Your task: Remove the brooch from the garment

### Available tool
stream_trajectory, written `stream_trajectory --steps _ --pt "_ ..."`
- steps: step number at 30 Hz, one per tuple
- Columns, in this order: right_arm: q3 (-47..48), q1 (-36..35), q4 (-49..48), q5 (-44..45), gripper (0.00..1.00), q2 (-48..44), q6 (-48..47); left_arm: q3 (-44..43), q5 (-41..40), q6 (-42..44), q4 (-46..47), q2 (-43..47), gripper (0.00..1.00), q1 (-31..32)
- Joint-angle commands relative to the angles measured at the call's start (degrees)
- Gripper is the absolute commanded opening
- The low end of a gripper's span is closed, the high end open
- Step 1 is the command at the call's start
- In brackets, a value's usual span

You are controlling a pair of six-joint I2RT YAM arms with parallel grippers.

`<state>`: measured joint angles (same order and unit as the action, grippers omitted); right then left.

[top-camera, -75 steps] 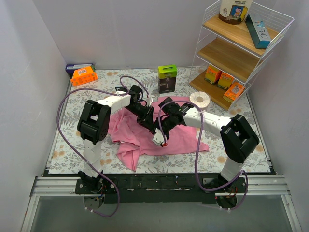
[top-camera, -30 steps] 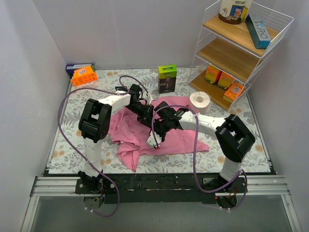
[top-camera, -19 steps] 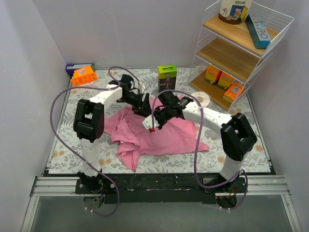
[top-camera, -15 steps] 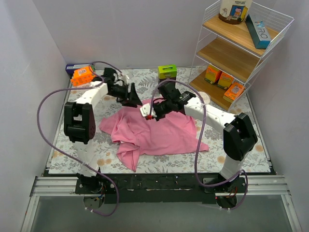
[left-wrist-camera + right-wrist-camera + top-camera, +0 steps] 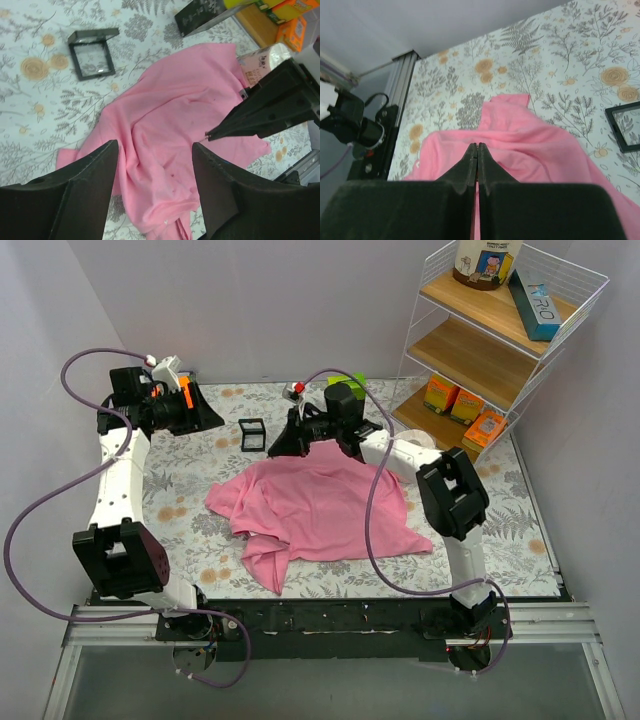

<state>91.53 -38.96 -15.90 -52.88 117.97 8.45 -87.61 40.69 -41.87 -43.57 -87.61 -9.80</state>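
Overhead view: the garment (image 5: 320, 505) lies rumpled at frame centre on the floral table cover (image 5: 500, 530). The left gripper (image 5: 212, 423) sits upper left, well apart from it. The right gripper (image 5: 273, 450) is near the cloth's upper edge.
Left wrist view: left gripper (image 5: 153, 145) spread wide, empty.
Right wrist view: right gripper (image 5: 477, 147) clenched tip to tip. Whether it pinches anything is too small to tell.

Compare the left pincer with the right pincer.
The left pincer is open wide; the right pincer is shut tight. The left pincer hangs over the floral cover, away from the garment; the right pincer hangs at the garment's far edge. Both are black.
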Motion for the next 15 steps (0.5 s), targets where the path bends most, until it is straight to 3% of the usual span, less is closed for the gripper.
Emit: stream_trajectory --steps 1,6,9,15 --pt "1.99 0.11 -26.79 0.93 0.01 3.75 22.39 2.45 -5.69 2.93 -4.59 4.37 0.6 -1.53" --pt "7.87 0.2 -30.94 7.35 0.01 13.4 30.83 3.06 -8.43 4.95 -7.57 6.58 0.6 -2.41" --pt "9.72 -0.24 -35.15 11.21 0.01 17.1 30.06 3.76 -9.75 6.0 -8.81 7.19 0.6 -2.5" --pt "15.35 -0.33 -34.55 17.54 0.01 24.14 29.35 4.29 -13.61 8.11 -8.81 6.84 0.6 -2.68"
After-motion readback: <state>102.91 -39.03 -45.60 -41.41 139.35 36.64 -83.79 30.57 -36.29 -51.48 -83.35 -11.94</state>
